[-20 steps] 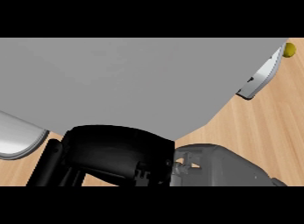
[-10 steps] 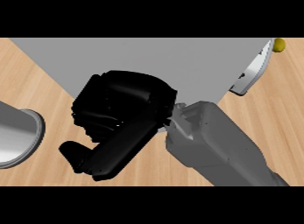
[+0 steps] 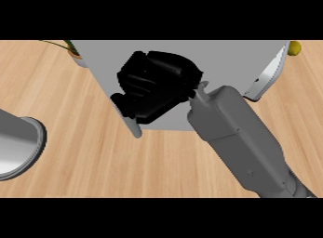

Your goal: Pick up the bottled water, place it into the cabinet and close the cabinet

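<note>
Now the right hand has advanced farther over the grey cabinet, grasp state indeterminate; the bottled water is unseen, perhaps beneath the hand or already inside, and the door is shut or nearly so, so closing is all but done.

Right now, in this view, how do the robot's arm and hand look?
Only the right forearm shows: grey, boxy with rounded edges and thin panel seams, narrowing to a paler wrist. The right hand on it is black, bulky and slightly glossy. No cables or markings show. The left hand is out of view.
</note>
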You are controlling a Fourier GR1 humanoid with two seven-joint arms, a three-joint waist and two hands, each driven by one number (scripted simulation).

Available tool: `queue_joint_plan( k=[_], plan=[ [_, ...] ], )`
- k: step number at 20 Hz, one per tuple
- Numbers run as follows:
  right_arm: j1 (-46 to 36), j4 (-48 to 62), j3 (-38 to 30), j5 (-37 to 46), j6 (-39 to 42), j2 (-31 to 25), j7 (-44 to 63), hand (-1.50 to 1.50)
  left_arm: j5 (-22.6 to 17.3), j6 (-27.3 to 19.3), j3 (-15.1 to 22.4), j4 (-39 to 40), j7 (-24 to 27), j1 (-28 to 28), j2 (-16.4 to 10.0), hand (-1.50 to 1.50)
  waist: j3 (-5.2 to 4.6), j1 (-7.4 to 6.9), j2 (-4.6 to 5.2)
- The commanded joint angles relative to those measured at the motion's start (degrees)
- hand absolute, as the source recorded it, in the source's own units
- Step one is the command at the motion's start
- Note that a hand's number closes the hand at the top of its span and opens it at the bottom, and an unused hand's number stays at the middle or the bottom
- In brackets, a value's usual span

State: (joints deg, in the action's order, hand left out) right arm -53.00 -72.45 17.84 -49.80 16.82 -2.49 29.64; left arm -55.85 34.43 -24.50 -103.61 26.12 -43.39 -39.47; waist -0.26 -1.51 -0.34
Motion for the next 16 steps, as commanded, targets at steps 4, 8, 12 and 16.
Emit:
queue_joint_plan(
  k=[4,8,12,16],
  plan=[
    [-6.4,9.0,-7.4,5.4,2.8,-4.0,-6.3,1.5,1.6,2.3,-0.6,0.3,-1.1,0.1,1.9,-1.5,0.24,-0.29,0.64],
    [-5.6,8.0,-7.0,9.0,2.0,-2.5,-10.5,1.5,-1.2,0.7,-1.1,-1.2,-3.9,0.6,1.4,-1.5,0.28,0.31,0.68],
    [-9.3,8.6,-8.7,11.7,-0.5,-3.3,-12.2,-1.5,1.8,0.3,0.9,-0.7,-3.5,2.7,3.0,-1.5,0.2,0.52,0.78],
    [-10.6,8.7,-10.3,13.8,-2.9,-5.0,-13.1,-1.5,1.2,1.4,-1.0,-1.1,-2.8,1.1,3.6,-1.5,0.23,-0.6,0.55]
  ],
)
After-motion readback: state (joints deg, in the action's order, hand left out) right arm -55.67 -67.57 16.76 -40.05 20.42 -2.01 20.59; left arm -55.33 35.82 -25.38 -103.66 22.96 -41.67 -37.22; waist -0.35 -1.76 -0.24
